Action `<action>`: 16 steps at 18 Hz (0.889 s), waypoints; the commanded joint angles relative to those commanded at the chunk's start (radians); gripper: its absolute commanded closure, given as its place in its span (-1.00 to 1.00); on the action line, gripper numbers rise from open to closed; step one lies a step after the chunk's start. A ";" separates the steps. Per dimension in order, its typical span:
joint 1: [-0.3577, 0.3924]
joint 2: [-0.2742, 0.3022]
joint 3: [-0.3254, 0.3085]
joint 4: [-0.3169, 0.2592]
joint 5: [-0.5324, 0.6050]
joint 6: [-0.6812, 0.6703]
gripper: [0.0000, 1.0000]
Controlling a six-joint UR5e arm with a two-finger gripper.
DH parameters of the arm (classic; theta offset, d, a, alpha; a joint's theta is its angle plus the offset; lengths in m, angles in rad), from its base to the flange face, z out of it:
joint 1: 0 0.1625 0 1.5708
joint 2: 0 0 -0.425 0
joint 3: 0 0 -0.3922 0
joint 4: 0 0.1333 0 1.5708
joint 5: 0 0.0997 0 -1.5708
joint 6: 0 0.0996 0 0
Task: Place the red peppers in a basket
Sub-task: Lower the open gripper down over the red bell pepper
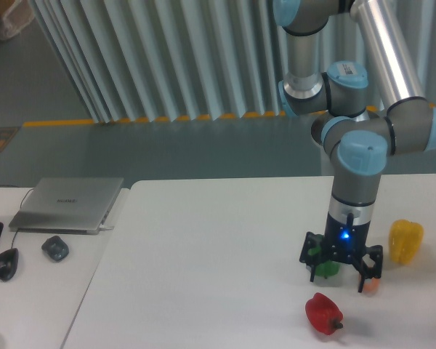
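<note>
the red bell pepper [323,314] lies nearest the camera on the white table [203,276], on its side with the dark stem pointing right, untouched. just behind and above it hang my jaws, spread apart and empty, with my gripper [341,270] in front of the green pepper [324,266] and the small orange-pink egg-shaped thing [371,286]. to do this well i should come forward until i am squarely over the red body, turn so the jaws span its narrow width rather than its length, and descend without nudging the green one. the yellow pepper [405,240] sits farther right. no basket is in view.
</note>
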 joint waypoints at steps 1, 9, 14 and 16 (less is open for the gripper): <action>-0.003 -0.008 0.014 0.000 0.000 0.003 -1.00; 0.004 -0.022 0.028 0.002 0.003 0.008 -1.00; 0.009 -0.055 0.060 0.002 0.011 0.008 -1.00; 0.008 -0.068 0.066 0.002 0.012 0.008 -1.00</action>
